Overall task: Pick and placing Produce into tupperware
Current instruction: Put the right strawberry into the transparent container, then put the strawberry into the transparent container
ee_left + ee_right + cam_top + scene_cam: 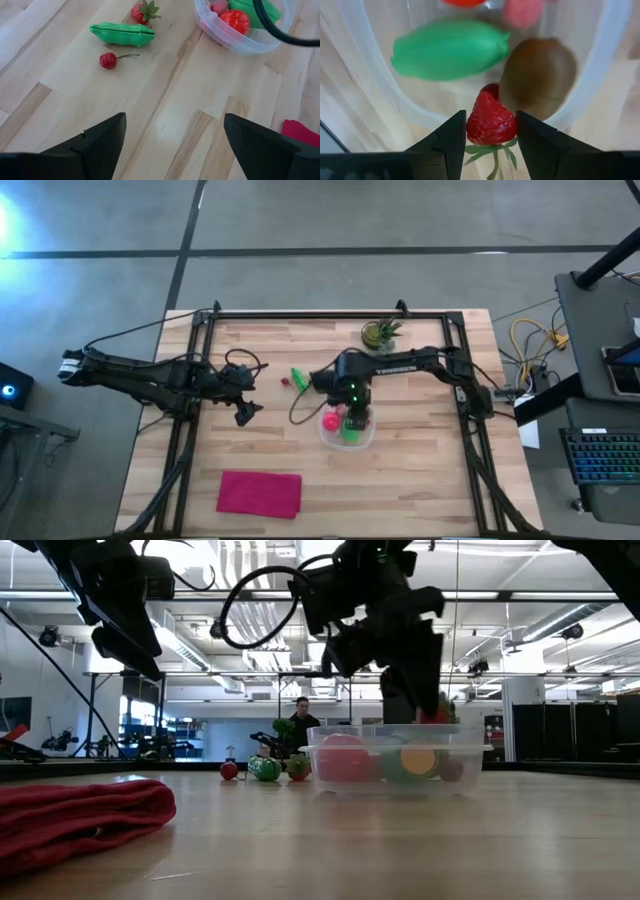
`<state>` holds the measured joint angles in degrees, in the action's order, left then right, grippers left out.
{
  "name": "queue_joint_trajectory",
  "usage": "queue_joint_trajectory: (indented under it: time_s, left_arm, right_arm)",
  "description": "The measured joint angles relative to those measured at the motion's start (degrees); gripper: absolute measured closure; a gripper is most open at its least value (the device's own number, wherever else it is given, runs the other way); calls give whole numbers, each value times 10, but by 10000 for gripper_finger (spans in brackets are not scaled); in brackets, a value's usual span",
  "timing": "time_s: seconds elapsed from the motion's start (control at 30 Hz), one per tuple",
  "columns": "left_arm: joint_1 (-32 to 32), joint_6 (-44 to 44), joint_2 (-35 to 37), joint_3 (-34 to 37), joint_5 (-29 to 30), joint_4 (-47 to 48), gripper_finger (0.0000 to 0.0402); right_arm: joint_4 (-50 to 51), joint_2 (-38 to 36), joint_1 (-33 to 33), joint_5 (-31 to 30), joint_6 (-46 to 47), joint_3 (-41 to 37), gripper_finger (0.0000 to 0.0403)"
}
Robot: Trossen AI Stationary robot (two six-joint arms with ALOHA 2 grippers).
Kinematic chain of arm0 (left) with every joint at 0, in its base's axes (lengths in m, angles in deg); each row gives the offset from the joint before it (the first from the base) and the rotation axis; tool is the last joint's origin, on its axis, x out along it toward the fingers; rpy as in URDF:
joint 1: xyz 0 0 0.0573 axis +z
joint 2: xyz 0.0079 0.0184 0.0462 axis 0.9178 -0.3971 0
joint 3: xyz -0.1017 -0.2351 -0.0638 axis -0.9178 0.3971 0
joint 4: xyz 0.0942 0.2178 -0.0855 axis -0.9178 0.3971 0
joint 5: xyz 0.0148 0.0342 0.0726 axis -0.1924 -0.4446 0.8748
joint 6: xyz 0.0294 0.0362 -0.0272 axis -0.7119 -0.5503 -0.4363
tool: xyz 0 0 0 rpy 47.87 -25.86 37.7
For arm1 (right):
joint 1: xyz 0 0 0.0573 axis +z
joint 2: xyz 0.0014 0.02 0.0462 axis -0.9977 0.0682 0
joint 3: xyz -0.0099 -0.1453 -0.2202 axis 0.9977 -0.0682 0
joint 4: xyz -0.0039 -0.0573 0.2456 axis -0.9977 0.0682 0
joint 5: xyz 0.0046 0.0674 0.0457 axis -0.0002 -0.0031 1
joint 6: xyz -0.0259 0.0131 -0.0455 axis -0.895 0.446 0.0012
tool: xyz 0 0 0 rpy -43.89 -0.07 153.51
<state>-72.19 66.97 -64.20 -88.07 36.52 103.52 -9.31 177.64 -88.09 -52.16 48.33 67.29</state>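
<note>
Directly below the right gripper (490, 131), pinched on a strawberry (490, 120), sits the tupperware (367, 75); left gripper (172, 137) wide, farther off.

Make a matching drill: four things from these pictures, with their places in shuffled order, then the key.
Things:
1. cherry
2. kiwi
3. cloth
4. plant

Places:
A. in the tub
B. on bare wood beside the pea pod
C. table's far edge
D. table's near edge, on the left arm's side

Pairs: 1-B, 2-A, 3-D, 4-C
</note>
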Motion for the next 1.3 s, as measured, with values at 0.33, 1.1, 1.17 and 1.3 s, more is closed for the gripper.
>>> queue_joint_trajectory:
  time_s: [0.33, 1.1, 1.17, 1.3]
  left_arm:
    - [0, -9, 0, 0, 0, 0, 80]
    - [0, -11, 0, 0, 0, -4, 80]
    - [0, -2, 0, 0, 0, -4, 80]
    - [0, 0, 0, 0, 0, -4, 80]
  right_arm:
    - [-57, -4, 40, -56, 23, -9, 210]
    - [-258, 30, -79, -130, -54, 86, 79]
    - [-261, 48, -85, -129, -57, 100, 82]
    - [-264, 96, -96, -138, -34, 134, 87]
